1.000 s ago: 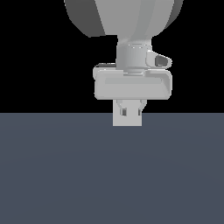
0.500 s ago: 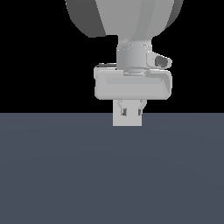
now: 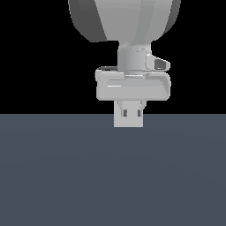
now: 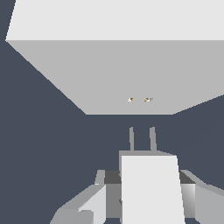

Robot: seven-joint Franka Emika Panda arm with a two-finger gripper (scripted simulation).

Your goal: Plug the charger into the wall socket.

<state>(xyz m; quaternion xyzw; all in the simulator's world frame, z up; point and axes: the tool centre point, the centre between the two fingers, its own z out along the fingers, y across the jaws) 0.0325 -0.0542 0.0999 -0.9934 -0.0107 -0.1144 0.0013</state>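
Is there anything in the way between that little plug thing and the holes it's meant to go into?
Nothing visible. In the wrist view the charger, held in the gripper, points its two prongs at the socket, and only bare dark floor shows in the gap before the two holes.

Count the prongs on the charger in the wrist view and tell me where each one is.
2. Both thin grey prongs stick out side by side from the end of the off-white rectangular charger, aimed at the two holes in the off-white square wall socket, not yet touching it.
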